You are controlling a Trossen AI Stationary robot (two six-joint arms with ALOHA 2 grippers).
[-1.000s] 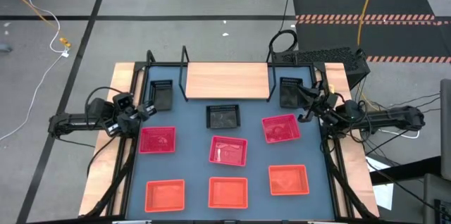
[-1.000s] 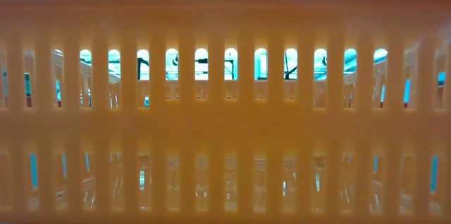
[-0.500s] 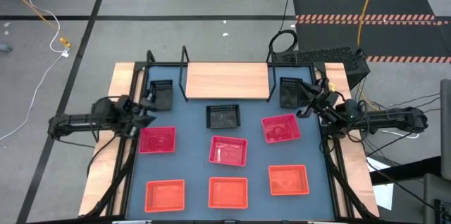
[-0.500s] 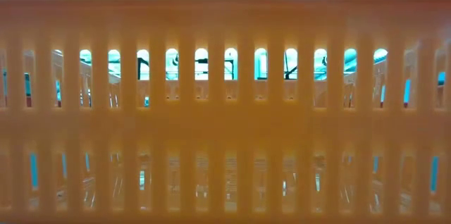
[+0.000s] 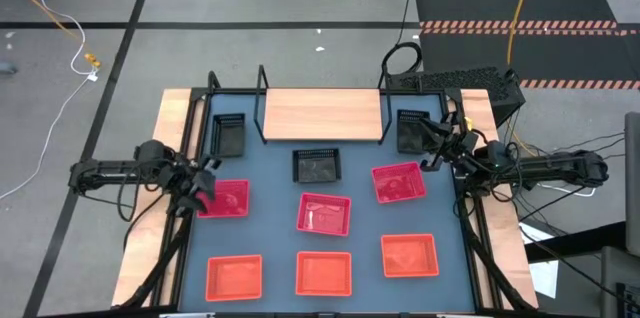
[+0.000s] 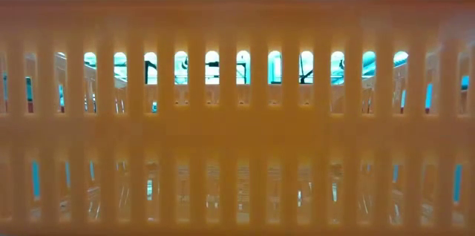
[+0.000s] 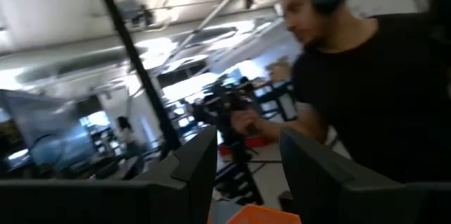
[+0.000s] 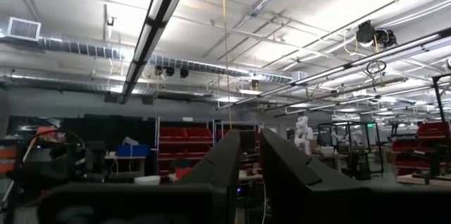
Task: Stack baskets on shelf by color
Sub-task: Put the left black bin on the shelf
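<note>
The shelf, a light wooden board with black wire ends, lies at the table's far edge. Three black baskets rest on the blue tabletop just in front of it. Three pinkish-red baskets sit in the middle row and three orange-red ones in the near row. My left gripper hovers open over the left edge of the left pinkish-red basket, with nothing between its fingers. My right gripper hangs beside the right black basket, with only a narrow empty gap.
In the low view the slotted wall of an orange-red basket fills the picture. A person in a black shirt stands beyond the table in the left wrist view. Black frame bars run along both table sides.
My left gripper has rolled about its own line and sunk a little toward the table's near edge, and now hangs over the left pinkish-red basket's edge. No basket has moved.
</note>
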